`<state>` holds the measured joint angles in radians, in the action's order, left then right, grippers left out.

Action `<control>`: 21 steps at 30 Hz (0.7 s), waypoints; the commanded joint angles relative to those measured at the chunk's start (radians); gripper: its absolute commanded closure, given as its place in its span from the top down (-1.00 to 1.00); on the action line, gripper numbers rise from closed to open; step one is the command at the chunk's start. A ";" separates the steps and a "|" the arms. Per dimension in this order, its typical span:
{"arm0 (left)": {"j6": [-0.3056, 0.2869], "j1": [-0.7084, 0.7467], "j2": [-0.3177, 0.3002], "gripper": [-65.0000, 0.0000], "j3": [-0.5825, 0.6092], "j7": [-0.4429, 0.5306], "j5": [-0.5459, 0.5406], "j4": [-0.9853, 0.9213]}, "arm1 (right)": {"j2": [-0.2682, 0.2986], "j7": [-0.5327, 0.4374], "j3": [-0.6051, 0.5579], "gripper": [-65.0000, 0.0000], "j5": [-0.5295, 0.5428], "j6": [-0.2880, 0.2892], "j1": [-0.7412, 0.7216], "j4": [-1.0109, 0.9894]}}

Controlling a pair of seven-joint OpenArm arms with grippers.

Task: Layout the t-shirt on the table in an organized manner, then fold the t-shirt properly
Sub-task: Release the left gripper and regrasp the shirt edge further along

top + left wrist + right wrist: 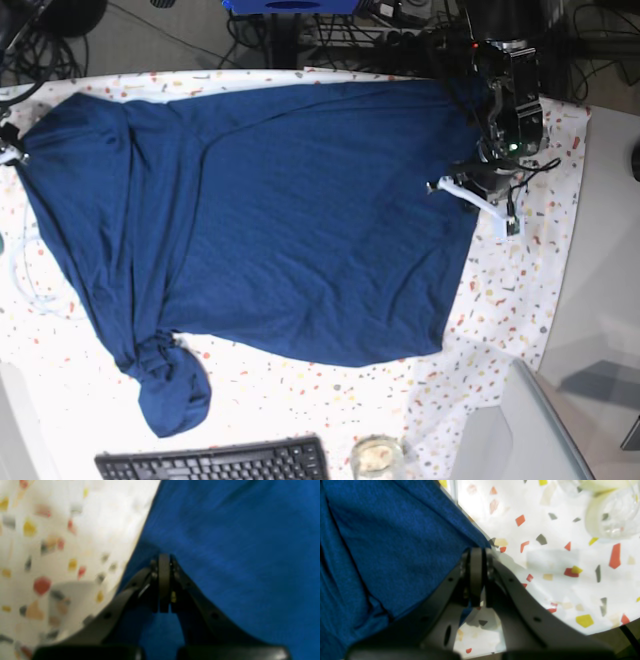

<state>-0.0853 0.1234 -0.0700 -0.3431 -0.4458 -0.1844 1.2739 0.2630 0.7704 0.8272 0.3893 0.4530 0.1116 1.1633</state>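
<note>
The dark blue t-shirt (300, 220) lies spread across the speckled table (510, 300), with one end bunched into a knot near the front left. At the shirt's right edge, my left gripper (480, 185) is shut on the fabric. The left wrist view shows its jaws (164, 556) closed where the t-shirt (237, 555) meets the table (62, 530), and the cloth puckers at the tips. My right gripper (477, 550) is shut on a corner of the t-shirt (395, 542), with blue cloth showing between the fingers. In the base view it (8, 150) sits at the far left edge.
A black keyboard (210, 462) and a glass jar (375, 455) stand at the front edge. The same kind of clear jar (612, 512) shows in the right wrist view. A plain grey surface (600, 300) borders the table on the right. Cables and equipment crowd the back.
</note>
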 commanded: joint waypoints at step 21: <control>0.008 -0.006 -0.046 -1.00 -0.158 0.063 0.044 -0.064 | 0.019 -0.015 -0.095 -1.00 0.009 -0.101 -0.029 0.019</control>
<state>-0.0860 0.1196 -0.1051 -0.5003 -0.3668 -0.1532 1.2022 0.2569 0.7704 0.7246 0.3965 0.3603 0.0849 1.1641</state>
